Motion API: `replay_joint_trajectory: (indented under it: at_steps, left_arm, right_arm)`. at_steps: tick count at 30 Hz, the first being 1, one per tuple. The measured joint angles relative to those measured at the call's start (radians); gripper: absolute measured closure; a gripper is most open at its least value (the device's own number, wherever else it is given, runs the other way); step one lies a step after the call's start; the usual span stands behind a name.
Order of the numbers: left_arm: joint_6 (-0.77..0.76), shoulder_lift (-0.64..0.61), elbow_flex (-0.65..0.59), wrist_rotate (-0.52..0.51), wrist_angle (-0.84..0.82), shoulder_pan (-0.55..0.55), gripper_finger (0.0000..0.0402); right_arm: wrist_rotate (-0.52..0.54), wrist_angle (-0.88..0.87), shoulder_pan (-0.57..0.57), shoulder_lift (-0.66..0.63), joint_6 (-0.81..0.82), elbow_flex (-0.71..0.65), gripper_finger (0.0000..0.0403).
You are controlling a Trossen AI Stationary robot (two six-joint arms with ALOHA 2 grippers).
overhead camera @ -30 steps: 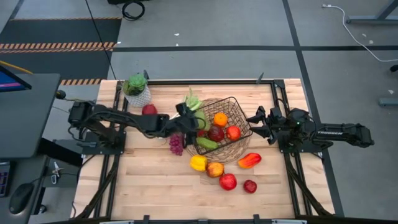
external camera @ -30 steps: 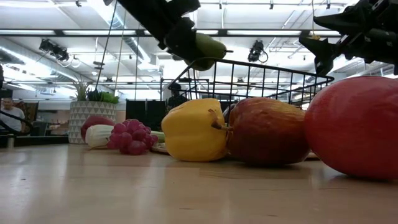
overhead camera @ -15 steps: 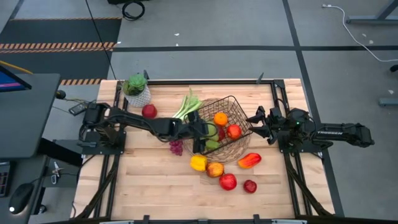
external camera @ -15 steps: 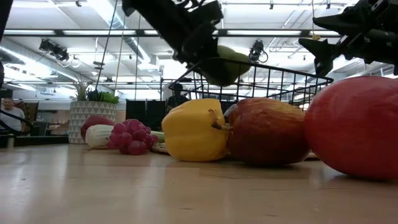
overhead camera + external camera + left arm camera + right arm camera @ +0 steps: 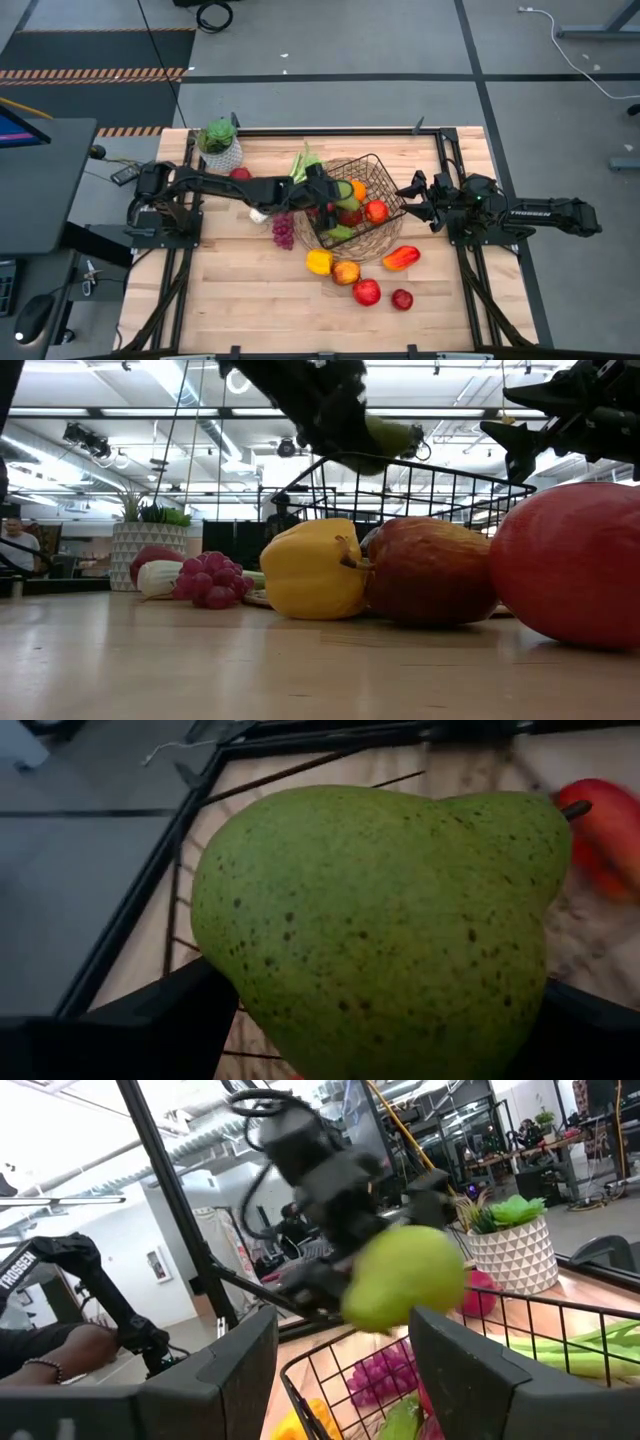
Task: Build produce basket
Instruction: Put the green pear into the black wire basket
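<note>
A speckled green pear (image 5: 380,920) is in my left gripper (image 5: 335,190), which is shut on it just above the dark wire basket (image 5: 388,178); the low view shows the pear (image 5: 388,438) over the rim. In the basket lie an orange (image 5: 357,188), a red apple (image 5: 375,211) and a green piece (image 5: 338,232). My right gripper (image 5: 345,1370) waits open by the basket's right side, nothing between its fingers. My left gripper pinches the pear's broad body (image 5: 250,990) between its two fingers (image 5: 150,1020), one on each side. The fingers come slanting down from the table's left. The pear hangs clear above the basket, its stem end (image 5: 560,815) pointing away from the gripper.
Near the basket's front lie a yellow pepper (image 5: 319,262), two red apples (image 5: 345,271) (image 5: 366,292), a small red fruit (image 5: 402,299) and a red-orange pepper (image 5: 400,257). Purple grapes (image 5: 283,232), a leek (image 5: 300,165), another apple (image 5: 240,176) and a potted plant (image 5: 220,145) lie left.
My left gripper has carried the pear toward the table's right edge, from beside the basket's left rim to over the basket, still shut on it. The pear stays lifted clear.
</note>
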Motion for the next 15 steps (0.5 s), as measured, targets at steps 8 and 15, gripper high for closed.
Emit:
replay_joint_trajectory:
  at_steps: [8,15]
  left_arm:
    - [-0.017,0.094,-0.001,0.17,0.004,0.117,0.0056]
    - [-0.054,0.126,-0.001,0.239,0.007,0.125,0.0049]
  right_arm:
    - [0.0,0.0,0.0,0.0,0.0,0.0,0.0172]
    - [-0.001,0.0,0.0,0.0,0.0,0.0,0.0172]
